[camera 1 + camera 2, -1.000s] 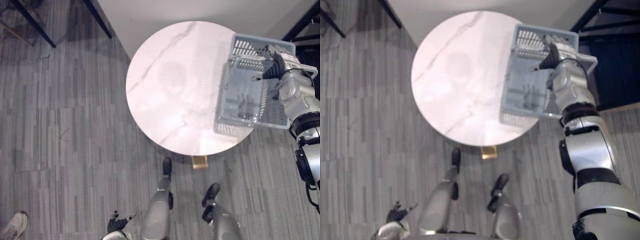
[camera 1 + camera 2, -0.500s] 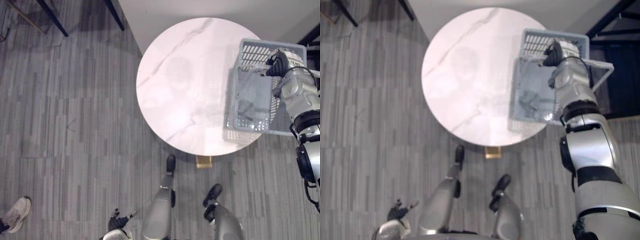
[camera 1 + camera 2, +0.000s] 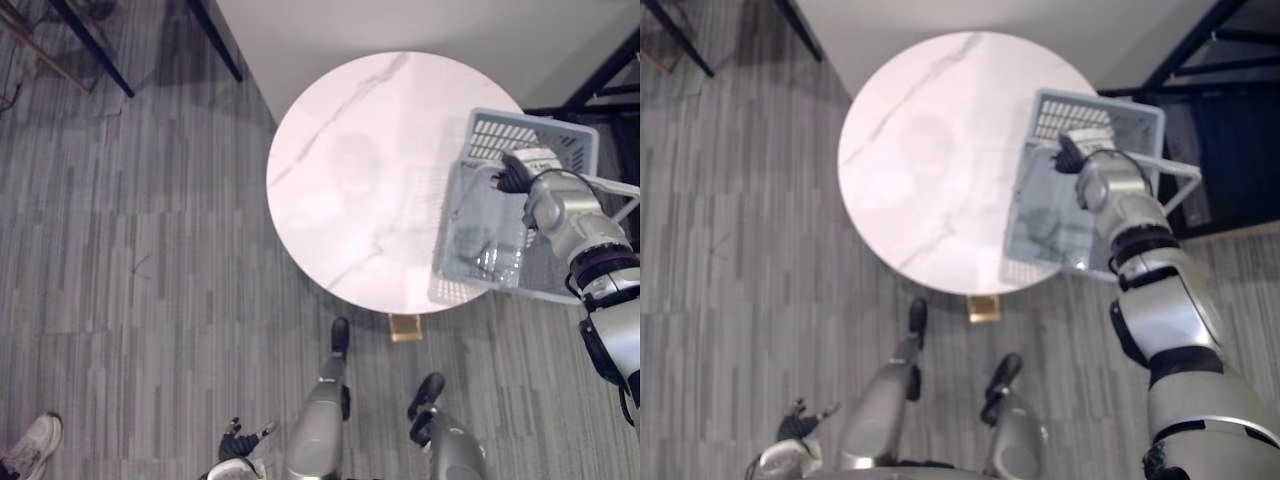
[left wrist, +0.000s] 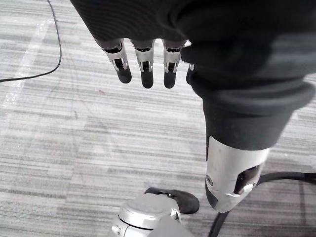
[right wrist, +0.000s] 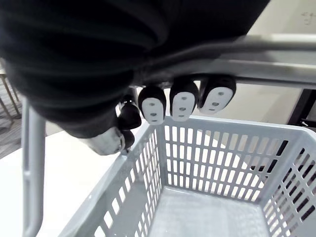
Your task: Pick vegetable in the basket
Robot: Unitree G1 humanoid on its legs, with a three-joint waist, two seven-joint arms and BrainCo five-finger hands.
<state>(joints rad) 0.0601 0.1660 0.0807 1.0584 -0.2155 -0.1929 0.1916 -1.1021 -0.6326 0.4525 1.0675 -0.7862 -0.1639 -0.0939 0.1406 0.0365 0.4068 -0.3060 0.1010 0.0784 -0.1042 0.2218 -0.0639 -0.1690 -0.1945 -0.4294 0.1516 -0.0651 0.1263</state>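
1. Left robot hand (image 4: 143,55) is held high over the floor (image 4: 74,148), fingers straight, w/ nothing gripped.
2. Right robot hand (image 5: 180,101) is seen curled round the handle (image 5: 276,64) of the grey basket (image 5: 217,153).
3. Basket is seen at the round white surface's (image 3: 350,190) right edge, partly overhanging it; contact w/ surface can't be told.

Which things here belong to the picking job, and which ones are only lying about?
Job: grey basket, held by the right hand; left hand, idle, open.
Lying about: round table; person's shoe; dark furniture legs.
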